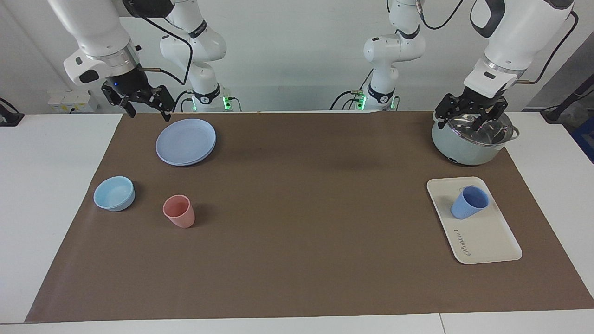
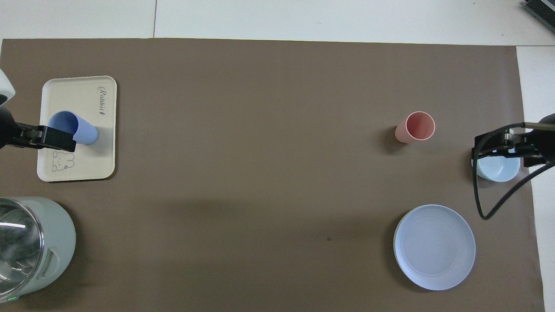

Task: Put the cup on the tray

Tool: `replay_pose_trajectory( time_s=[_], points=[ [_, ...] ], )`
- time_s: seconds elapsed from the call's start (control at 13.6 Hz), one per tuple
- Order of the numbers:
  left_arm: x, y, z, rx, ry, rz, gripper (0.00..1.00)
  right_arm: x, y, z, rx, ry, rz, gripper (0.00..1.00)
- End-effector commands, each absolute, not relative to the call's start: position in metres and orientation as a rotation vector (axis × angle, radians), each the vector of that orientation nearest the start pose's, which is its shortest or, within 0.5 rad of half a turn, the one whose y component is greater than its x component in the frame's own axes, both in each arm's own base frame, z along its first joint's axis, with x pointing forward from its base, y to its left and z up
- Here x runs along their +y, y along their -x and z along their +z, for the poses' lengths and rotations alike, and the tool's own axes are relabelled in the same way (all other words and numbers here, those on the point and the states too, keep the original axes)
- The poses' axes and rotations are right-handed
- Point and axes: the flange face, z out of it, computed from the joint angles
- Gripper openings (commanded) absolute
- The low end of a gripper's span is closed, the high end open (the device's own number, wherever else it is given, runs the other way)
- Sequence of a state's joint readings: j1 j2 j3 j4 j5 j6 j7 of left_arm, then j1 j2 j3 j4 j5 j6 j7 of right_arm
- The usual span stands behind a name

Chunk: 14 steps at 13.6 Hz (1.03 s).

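Already the blue cup stands upright on the cream tray, at its end nearer the robots, toward the left arm's end of the table; the job looks done. Left gripper hangs open and empty well above the cup on the tray; right gripper waits open above the table edge beside the blue plates. Risk now: a low sweep by the left arm could tip the light cup or nudge the tray.
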<state>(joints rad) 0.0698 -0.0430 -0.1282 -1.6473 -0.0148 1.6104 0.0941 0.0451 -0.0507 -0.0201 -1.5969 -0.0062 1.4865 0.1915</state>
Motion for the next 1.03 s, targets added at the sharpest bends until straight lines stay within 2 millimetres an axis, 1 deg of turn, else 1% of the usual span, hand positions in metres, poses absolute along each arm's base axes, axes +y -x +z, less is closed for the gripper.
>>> replay_pose_trajectory(
  time_s=[0.0,0.29,0.51,0.95],
  points=[
    [-0.0391,-0.5318,0.6153,0.254,3.138,0.01,1.0,0.0124,-0.5268,0.6375,0.22,3.124,0.081,1.0],
    [-0.0467,-0.5321,0.6161,0.288,3.134,0.003,1.0,0.0132,-0.5268,0.6375,0.217,3.125,0.081,0.99],
    [-0.0468,-0.5323,0.619,0.29,3.134,-0.006,1.0,0.0124,-0.5268,0.6375,0.22,3.124,0.081,0.99],
    [-0.046,-0.5329,0.6181,0.288,3.134,-0.011,1.0,0.0116,-0.5268,0.6368,0.222,3.124,0.083,0.99]
  ],
)
